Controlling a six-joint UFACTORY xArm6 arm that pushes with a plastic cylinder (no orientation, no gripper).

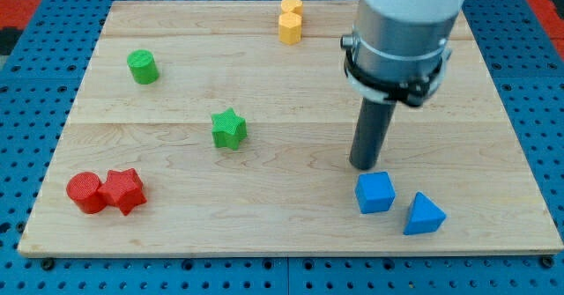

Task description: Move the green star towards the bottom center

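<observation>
Blue pegboard surrounds the pale wooden bench (291, 233), which holds no containers, only loose blocks. With no hand fitted, I grasp nothing; my tip (365, 165) rests right of centre, just above the blue cube (375, 192), with a blue triangle (424, 214) beside it. Left of centre, well apart from my tip, sits the green star (229, 129). I judge the approach not yet made: next I must get to the star's upper side, then push toward the frame's lower middle.

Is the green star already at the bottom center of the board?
No. The green star lies mid-board, left of center; my tip is apart, near the blue cube.
</observation>
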